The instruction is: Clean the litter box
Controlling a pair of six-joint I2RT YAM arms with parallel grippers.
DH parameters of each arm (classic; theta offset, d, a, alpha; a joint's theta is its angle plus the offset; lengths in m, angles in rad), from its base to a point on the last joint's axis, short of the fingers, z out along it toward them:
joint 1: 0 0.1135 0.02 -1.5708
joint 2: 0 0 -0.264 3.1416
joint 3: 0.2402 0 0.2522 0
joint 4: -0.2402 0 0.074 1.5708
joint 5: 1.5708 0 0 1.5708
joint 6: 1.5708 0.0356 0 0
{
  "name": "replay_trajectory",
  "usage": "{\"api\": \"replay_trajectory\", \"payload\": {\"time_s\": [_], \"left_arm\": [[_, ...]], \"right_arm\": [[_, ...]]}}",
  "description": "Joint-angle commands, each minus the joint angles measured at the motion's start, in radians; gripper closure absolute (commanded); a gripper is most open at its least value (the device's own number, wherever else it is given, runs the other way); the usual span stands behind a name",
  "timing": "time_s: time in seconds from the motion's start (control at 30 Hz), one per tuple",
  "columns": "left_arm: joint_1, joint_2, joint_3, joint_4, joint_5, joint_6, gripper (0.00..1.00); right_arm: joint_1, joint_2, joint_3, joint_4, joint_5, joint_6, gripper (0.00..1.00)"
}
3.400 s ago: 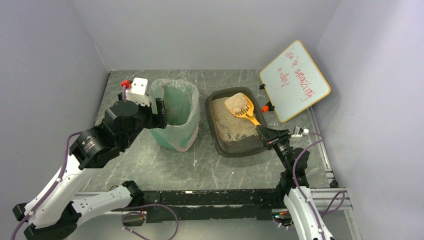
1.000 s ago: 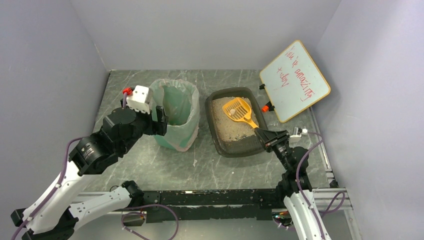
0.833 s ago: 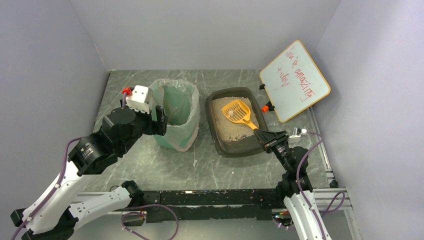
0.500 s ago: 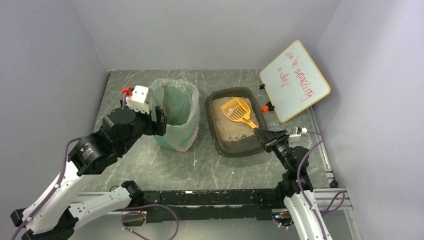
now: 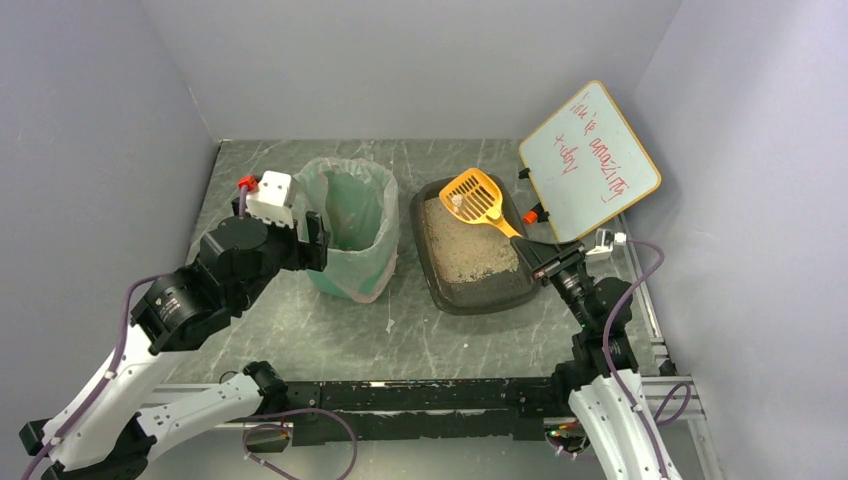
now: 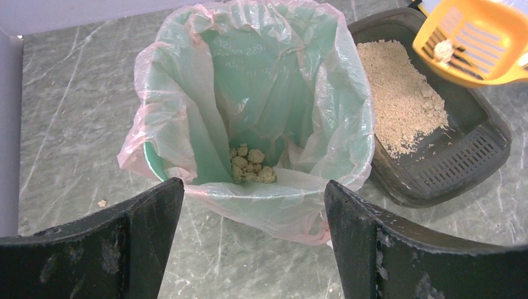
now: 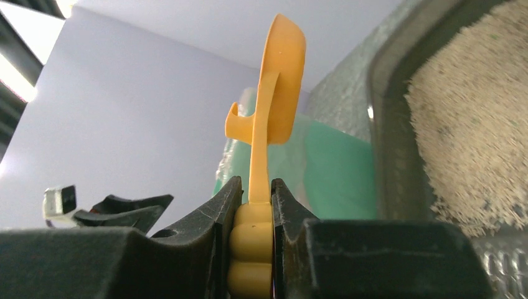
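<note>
The litter box point(image 5: 430, 255), a shallow dark grey tray of beige litter, lies right of the green bin point(image 5: 345, 272). My right gripper point(image 5: 530, 255) is shut on the handle of the orange slotted scoop point(image 5: 474, 197), lifted above the tray's far end with a small pale clump point(image 6: 443, 51) in its bowl. In the right wrist view the scoop point(image 7: 279, 93) stands edge-on above the right gripper point(image 7: 255, 199). My left gripper point(image 6: 252, 240) stands open just short of the bin's near rim, nothing between its fingers point(image 6: 146, 215). Several clumps point(image 6: 250, 165) lie at the bin's bottom.
A clear bag liner point(image 6: 268, 205) drapes over the bin point(image 6: 249, 68) rim. A whiteboard point(image 5: 589, 160) with red writing leans at the back right, close behind the scoop. Grey walls enclose the marble table point(image 5: 330, 330) on three sides. A small crumb point(image 5: 389, 326) lies in front of the bin.
The right gripper has lifted the scoop out of the litter and carried it toward the tray's far end; earlier it held a heap of litter, now one small clump. The left arm barely shifted.
</note>
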Motion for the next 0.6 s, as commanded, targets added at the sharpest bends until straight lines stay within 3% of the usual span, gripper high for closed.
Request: {"api": "replay_trajectory", "payload": {"time_s": [0.0,0.27,0.57], "left_arm": [[-0.004,-0.007,0.051,0.016,-0.046,0.028,0.1],[-0.004,-0.02,0.058,0.006,-0.086,0.03,0.08],[-0.004,-0.019,0.074,-0.007,-0.096,0.027,0.08]], "right_arm": [[-0.001,0.064,0.099,0.142,-0.067,-0.054,1.0],[0.019,0.251,0.261,0.23,-0.154,-0.083,1.0],[0.16,0.447,0.523,0.11,-0.145,-0.228,1.0]]}}
